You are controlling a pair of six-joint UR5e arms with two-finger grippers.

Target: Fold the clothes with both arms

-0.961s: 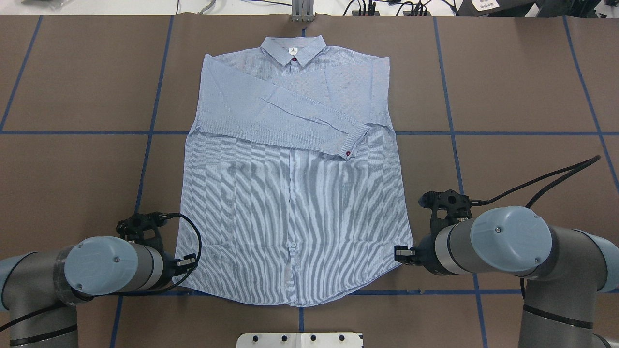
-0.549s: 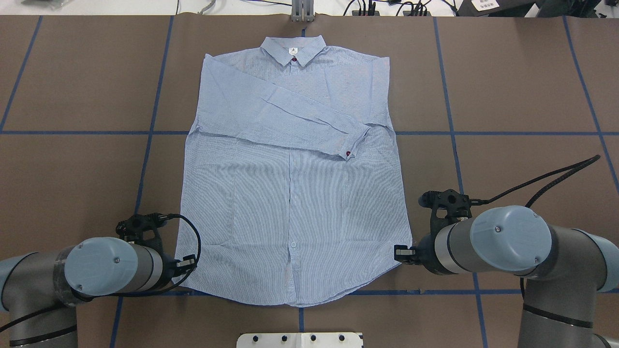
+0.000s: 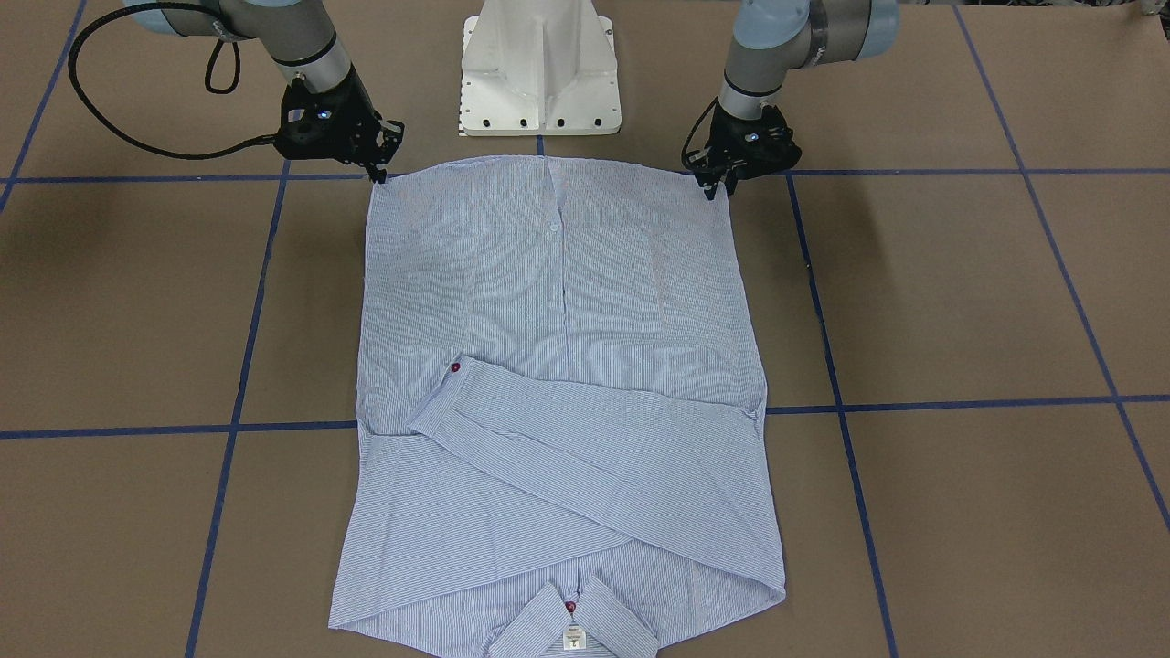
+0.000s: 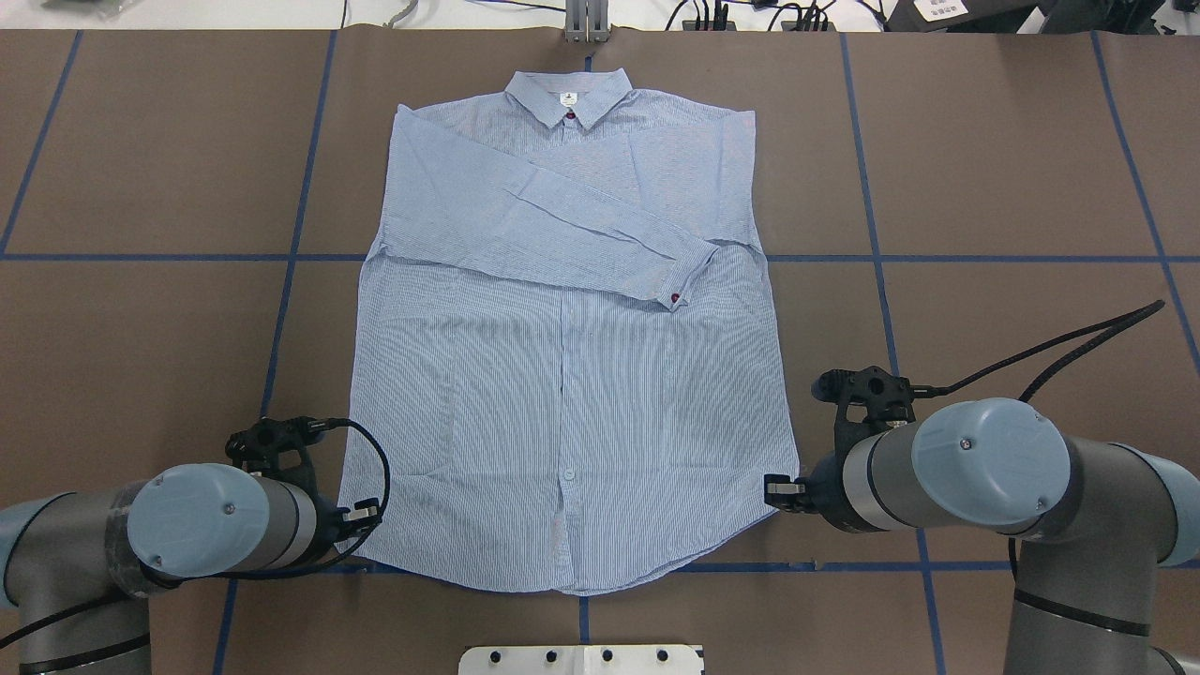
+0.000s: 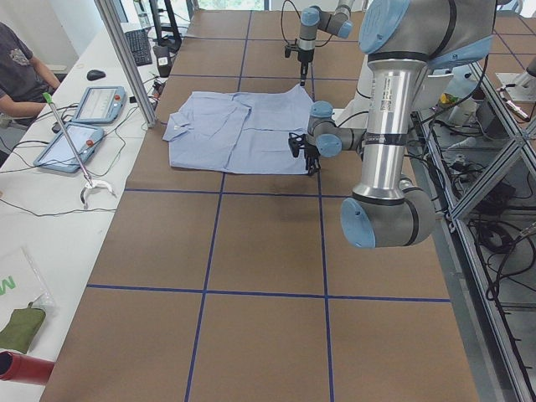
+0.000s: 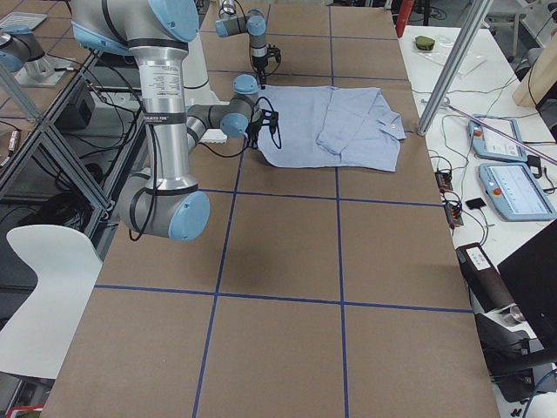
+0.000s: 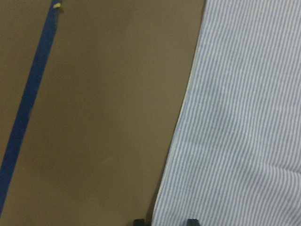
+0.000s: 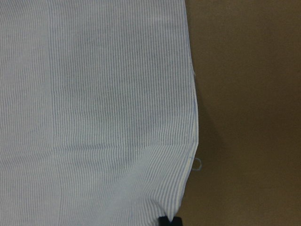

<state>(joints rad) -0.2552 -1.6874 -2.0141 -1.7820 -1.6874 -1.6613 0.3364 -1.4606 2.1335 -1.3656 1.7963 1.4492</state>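
- The shirt [image 4: 562,375] lies flat, buttons up, in the middle of the surface [image 4: 984,187]. Its sleeves [image 4: 562,225] are already crossed over the chest, and the body folds are left to do.
- The left gripper [image 3: 717,183] sits low at one hem corner, jaws spread astride the edge.
- The right gripper [image 3: 377,172], at the opposite hem corner, seems pinched on the cloth.

Wide passage over bare table [image 4: 1012,159] left and right of shirt [image 4: 562,394]. Blocked at both near hem corners by left gripper [image 4: 361,514] and right gripper [image 4: 774,490], low against cloth. Between them at table's near edge, white base [image 4: 581,659]. Past collar [image 4: 568,94], grey post [image 4: 583,23] at far edge.
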